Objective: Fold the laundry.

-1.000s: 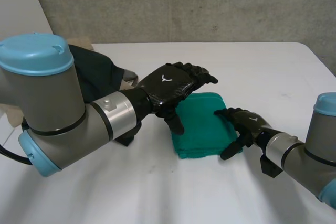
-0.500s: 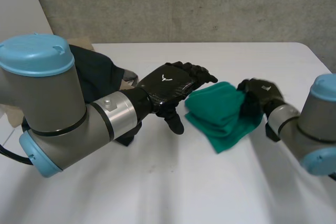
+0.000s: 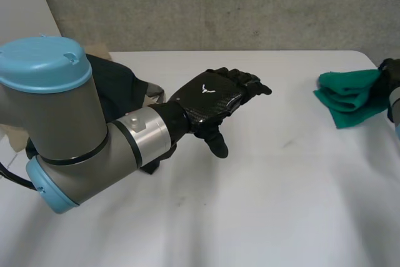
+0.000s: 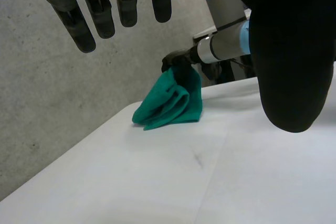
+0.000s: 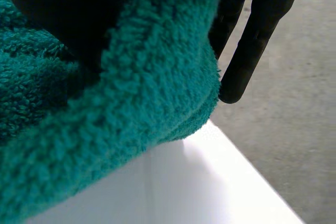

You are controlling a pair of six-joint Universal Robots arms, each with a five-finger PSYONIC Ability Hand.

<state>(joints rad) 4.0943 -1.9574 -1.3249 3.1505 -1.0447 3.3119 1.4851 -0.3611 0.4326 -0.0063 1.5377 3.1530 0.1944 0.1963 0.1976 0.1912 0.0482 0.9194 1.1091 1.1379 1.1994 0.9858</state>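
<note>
A folded green towel (image 3: pixel 349 95) hangs just above the table's far right side, pinched in my right hand (image 3: pixel 392 72), which is shut on its upper edge. From the left wrist, the green towel (image 4: pixel 170 100) droops from the right hand (image 4: pixel 178 61) near the table's edge. In the right wrist view the green towel (image 5: pixel 105 103) is bunched under the right hand (image 5: pixel 252 35), between fingers and thumb. My left hand (image 3: pixel 209 101) hovers open over the middle of the table, fingers straight. Its fingers (image 4: pixel 100 9) hold nothing.
A dark garment (image 3: pixel 115 85) is piled at the table's back left, behind my left arm (image 3: pixel 75 136). A grey concrete wall (image 3: pixel 219 4) stands behind the white table (image 3: pixel 262 204). The table's right edge lies just under the towel.
My right hand closed on the green towel, lifted it from the table's middle and carried it far to the right. The left hand stayed open and moved slightly.
</note>
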